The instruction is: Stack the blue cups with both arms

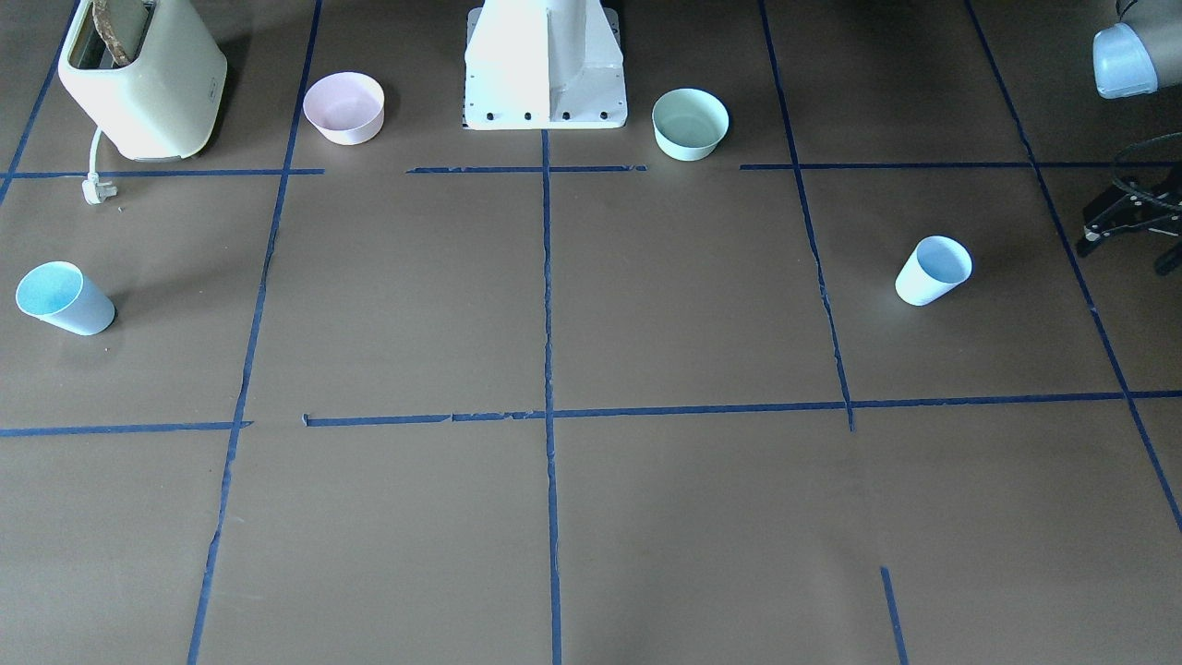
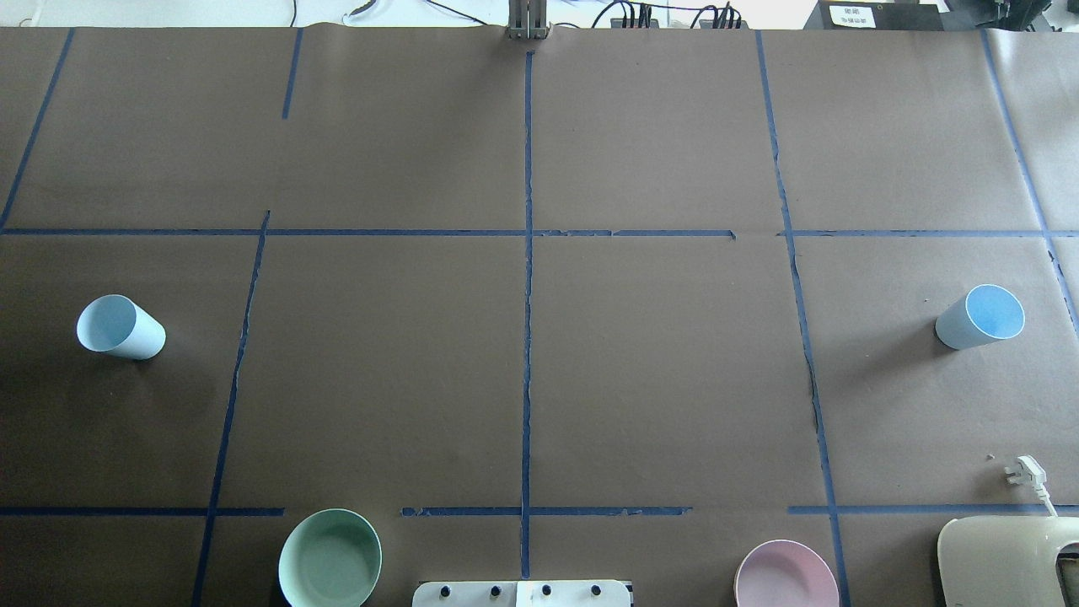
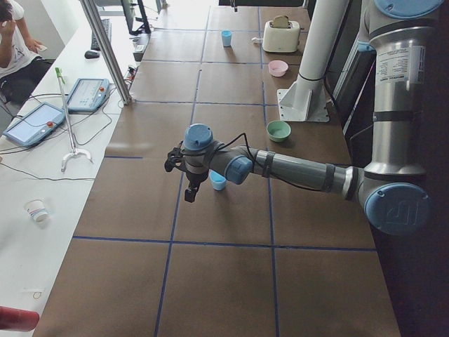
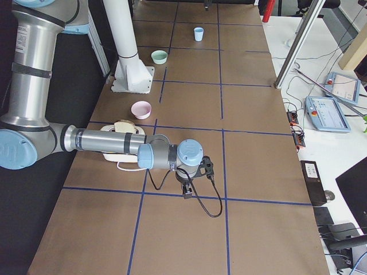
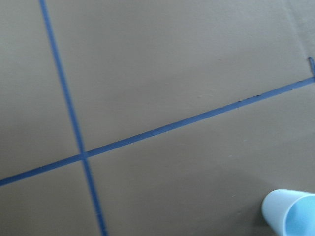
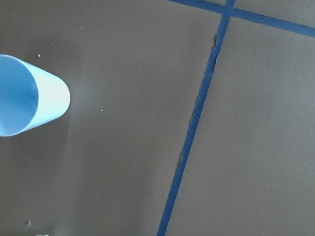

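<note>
on the table [image 1: 646, 517], blue cups [image 1: 65, 297] [image 1: 933, 270] stand well apart; left tool [image 1: 1131, 251] seems wide, right tool [image 4: 187, 189] unclear.

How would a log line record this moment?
stage: before pickup | left cup: upright, untouched | right cup: upright, untouched | left gripper: near left cup | right gripper: near right cup

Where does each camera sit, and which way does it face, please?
Front-facing: across the table, facing the pedestal; left arm at right edge.
Overhead: above the pedestal, looking down; pedestal's foot only.
Exterior left: table's left end; left arm near.
Exterior right: opposite end; right arm near.
Left wrist: down at left cup; no body.
Right wrist: down at right cup; no body.
Overhead and front-facing share both cups.
</note>
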Controlling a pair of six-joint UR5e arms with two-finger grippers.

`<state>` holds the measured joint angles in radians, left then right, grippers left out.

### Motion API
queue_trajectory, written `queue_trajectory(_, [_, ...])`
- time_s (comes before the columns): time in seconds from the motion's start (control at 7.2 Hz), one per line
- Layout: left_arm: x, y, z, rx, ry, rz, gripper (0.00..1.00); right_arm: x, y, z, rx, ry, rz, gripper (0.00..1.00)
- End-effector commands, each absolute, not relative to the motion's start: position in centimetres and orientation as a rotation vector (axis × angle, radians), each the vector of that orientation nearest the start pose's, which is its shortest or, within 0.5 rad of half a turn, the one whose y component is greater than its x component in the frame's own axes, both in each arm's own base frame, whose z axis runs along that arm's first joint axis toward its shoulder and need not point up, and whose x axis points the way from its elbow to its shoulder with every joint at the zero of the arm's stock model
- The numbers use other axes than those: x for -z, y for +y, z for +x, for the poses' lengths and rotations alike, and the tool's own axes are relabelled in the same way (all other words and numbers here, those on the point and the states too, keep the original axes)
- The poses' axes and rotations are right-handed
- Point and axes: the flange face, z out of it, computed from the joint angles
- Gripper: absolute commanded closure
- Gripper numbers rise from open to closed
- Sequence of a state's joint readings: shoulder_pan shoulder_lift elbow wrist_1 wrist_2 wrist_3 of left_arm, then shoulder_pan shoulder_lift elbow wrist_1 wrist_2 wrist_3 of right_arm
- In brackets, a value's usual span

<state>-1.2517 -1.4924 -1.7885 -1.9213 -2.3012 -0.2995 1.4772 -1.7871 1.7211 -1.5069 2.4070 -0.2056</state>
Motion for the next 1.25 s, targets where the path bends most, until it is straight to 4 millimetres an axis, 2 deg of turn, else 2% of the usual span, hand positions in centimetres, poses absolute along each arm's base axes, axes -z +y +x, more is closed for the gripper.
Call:
queue_trajectory(0.0, [-55.0,-45.0,14.7,-0.07,0.866,0.16,0.0,-67.0,-40.4,2.2,0.284,-0.839,0.053,0.0])
queue_trajectory(0.14, [-55.3,-43.9,17.8,-0.039,0.842,0.157,0.0,-66.9,-40.4,2.2,0.282,-0.839,0.053,0.0])
queue_trajectory(0.28, [-55.7,-43.4,19.6,-0.014,0.833,0.141,0.0,-66.9,-40.4,2.2,0.279,-0.839,0.052,0.0])
queue_trajectory(0.56, [-56.2,-42.6,21.2,-0.03,0.832,0.113,0.0,-67.0,-40.4,2.2,0.279,-0.839,0.052,0.0])
queue_trajectory(0.69, [-57.3,-42.4,21.8,-0.037,0.821,0.091,0.0,-67.0,-40.4,2.2,0.279,-0.839,0.052,0.0])
queue_trajectory(0.83, [-57.6,-42.3,22.2,-0.021,0.818,0.074,0.3,-67.0,-40.4,2.2,0.279,-0.839,0.052,0.0])
queue_trajectory(0.97, [-57.2,-42.5,22.6,0.019,0.825,0.058,0.75,-67.1,-40.4,2.2,0.278,-0.839,0.05,0.0])
queue_trajectory(1.11, [-57.1,-42.3,23.1,0.011,0.828,0.055,0.92,-67.1,-40.4,2.1,0.28,-0.839,0.05,0.0])
